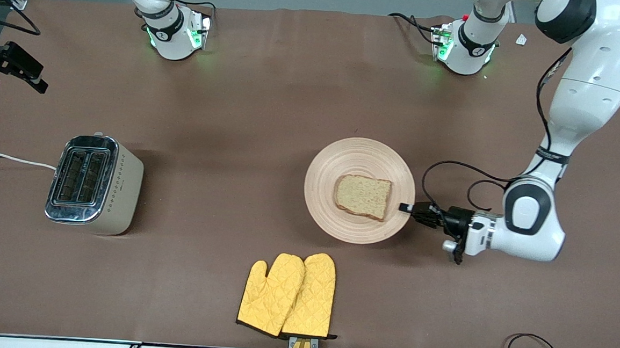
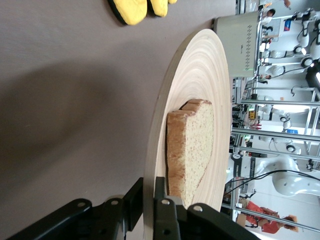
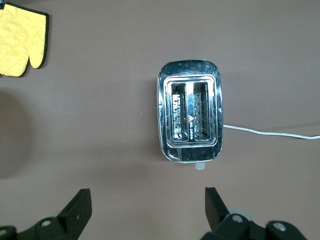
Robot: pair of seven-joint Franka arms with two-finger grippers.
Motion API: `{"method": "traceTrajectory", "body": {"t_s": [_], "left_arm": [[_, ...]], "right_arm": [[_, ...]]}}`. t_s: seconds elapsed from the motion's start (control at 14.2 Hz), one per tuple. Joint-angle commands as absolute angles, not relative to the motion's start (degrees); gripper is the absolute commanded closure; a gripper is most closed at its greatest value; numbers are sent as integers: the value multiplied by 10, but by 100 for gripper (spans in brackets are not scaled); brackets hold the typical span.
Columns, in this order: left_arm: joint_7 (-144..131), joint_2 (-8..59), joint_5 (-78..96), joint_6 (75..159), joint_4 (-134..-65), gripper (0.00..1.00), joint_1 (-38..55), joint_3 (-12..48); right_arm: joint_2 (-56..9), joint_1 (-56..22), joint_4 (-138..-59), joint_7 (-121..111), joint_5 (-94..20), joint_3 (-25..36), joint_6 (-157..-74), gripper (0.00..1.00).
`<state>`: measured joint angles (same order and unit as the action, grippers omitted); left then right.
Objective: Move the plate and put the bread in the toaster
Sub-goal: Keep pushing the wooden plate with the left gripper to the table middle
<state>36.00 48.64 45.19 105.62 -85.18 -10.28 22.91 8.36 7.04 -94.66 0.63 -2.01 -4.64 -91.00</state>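
The round pale wooden plate [image 1: 343, 154] is held over the table's middle, toward the left arm's end. The tan bread slice [image 1: 363, 196] lies on it. My left gripper [image 1: 406, 208] is above the table and shut on the plate's rim, one finger above and one below. The left wrist view shows the plate [image 2: 200, 90], the bread [image 2: 192, 145] and the gripper [image 2: 148, 200] closed on the rim. The cream toaster [image 1: 94, 183] stands toward the right arm's end, slots empty. My right gripper [image 3: 148, 205] is open and empty, high over the toaster [image 3: 190, 112]; it is at the left edge of the front view.
A pair of yellow oven mitts [image 1: 289, 294] lies near the table's front edge, nearer the camera than the plate. The toaster's white cord [image 1: 4, 158] runs off toward the right arm's end. Bare brown table lies between plate and toaster.
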Motion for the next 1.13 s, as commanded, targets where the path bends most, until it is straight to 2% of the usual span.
{"method": "traceTrajectory", "body": {"t_s": [0.0, 0.35, 0.7, 0.92, 1.06], "left_arm": [[362, 485, 498, 1121, -877, 100, -63, 235], [371, 495, 607, 1215, -899, 100, 19, 235], [391, 523, 643, 1294, -902, 99, 60, 235], [391, 523, 657, 1310, -903, 99, 71, 234], [391, 523, 656, 1310, -904, 96, 70, 233]], "right_arm": [[83, 65, -943, 3, -13, -44, -910, 0], [83, 65, -943, 3, -13, -44, -910, 0], [83, 65, -943, 4, -13, -44, -911, 0], [81, 65, -940, 4, -14, -44, -910, 0], [80, 63, -940, 5, -14, -44, -907, 0]]}}
